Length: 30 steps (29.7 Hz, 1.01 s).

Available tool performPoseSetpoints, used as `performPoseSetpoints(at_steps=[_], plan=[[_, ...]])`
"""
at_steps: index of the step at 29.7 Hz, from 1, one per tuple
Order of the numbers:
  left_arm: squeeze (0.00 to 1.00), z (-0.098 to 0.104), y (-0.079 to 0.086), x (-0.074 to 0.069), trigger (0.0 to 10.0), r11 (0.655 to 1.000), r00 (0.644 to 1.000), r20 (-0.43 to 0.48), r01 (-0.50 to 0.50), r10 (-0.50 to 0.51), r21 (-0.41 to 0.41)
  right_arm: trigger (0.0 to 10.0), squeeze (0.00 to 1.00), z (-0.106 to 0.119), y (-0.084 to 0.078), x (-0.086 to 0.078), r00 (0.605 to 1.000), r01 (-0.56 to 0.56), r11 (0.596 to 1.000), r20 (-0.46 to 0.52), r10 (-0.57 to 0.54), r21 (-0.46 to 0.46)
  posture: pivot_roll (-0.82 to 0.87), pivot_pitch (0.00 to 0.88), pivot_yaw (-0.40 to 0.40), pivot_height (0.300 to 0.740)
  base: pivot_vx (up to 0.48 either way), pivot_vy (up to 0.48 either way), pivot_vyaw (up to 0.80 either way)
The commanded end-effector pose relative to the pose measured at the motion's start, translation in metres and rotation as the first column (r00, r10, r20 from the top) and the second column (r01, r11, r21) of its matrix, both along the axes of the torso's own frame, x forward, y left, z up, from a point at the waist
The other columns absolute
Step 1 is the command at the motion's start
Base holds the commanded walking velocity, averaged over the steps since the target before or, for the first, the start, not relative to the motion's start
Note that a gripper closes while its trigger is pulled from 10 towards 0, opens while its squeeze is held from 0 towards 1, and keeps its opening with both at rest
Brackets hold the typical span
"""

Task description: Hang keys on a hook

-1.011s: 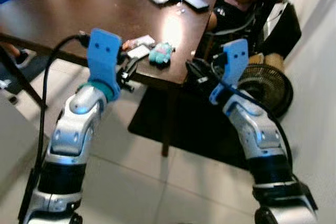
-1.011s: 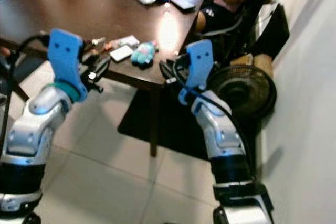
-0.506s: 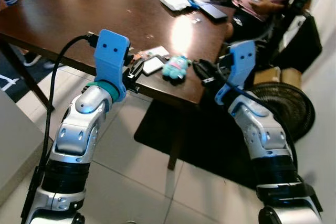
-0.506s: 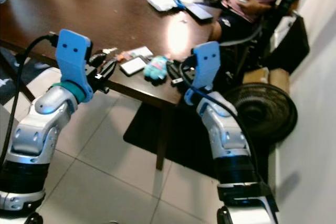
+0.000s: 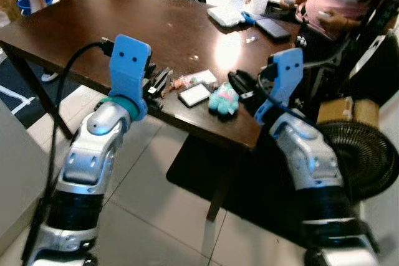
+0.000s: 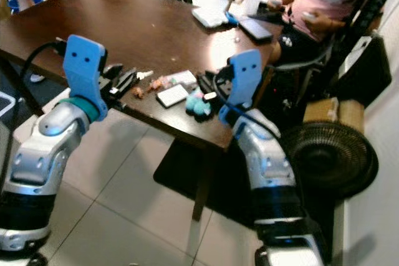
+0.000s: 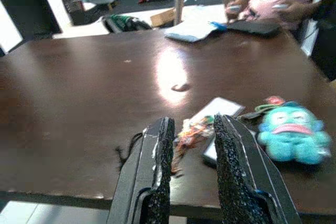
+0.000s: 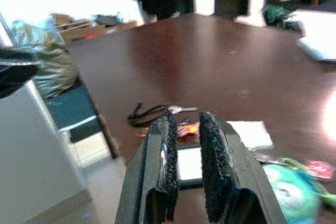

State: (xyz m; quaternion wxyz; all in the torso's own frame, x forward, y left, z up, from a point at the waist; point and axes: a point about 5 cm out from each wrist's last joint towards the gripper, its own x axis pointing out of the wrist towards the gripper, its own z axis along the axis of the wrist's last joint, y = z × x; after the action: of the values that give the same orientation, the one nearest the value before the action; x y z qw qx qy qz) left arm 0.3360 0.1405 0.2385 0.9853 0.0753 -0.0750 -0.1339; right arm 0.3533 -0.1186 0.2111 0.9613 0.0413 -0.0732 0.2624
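Where wrist views look: keys (image 7: 192, 129), plush (image 7: 292, 132).

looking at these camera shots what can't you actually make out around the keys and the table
- Keys: left wrist view, a blurred colourful bunch; single keys too small to tell.
- Hook: no picture lets me pick one out.
- Flat white card: too small to identify.
- Teal plush: right eye view, right gripper partly covers it.

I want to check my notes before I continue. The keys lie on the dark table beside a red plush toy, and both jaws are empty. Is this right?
Not quite: the plush toy is turquoise, not red, as the left wrist view shows. The keys do lie on the dark table near it, and both jaws are empty.
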Motion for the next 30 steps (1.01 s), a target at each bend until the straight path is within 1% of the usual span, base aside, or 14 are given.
performPoseSetpoints(at_steps=[1,10,18,30], plan=[[0.0,-0.0035,-0.0022,-0.0004,10.0,1.0,1.0,-0.014,0.005,-0.005,0.0,10.0,0.0,-0.0029,-0.0056,-0.0001,1.0,0.015,1.0,-0.017,-0.014,0.006,0.08,0.0,0.071,0.74,0.277,0.0,0.0],[0.0,-0.0038,-0.0026,-0.0003,10.0,1.0,1.0,-0.015,0.007,-0.007,0.0,10.0,0.0,-0.0032,-0.0061,0.0001,1.0,0.016,1.0,-0.023,-0.016,0.012,0.08,0.0,0.071,0.74,0.277,0.0,-0.74],[0.0,-0.0039,-0.0026,-0.0003,10.0,1.0,1.0,-0.016,0.007,-0.007,0.0,10.0,0.0,-0.0036,-0.0066,0.0003,1.0,0.02,1.0,-0.025,-0.02,0.01,0.08,0.0,0.071,0.74,0.277,0.0,-0.51],[0.0,-0.0044,-0.0024,-0.0004,10.0,1.0,1.0,-0.018,0.006,-0.006,0.014,10.0,0.0,-0.0044,-0.0064,0.0005,0.999,0.023,1.0,-0.023,-0.023,-0.004,0.09,0.0,0.072,0.74,0.265,0.0,0.0]])
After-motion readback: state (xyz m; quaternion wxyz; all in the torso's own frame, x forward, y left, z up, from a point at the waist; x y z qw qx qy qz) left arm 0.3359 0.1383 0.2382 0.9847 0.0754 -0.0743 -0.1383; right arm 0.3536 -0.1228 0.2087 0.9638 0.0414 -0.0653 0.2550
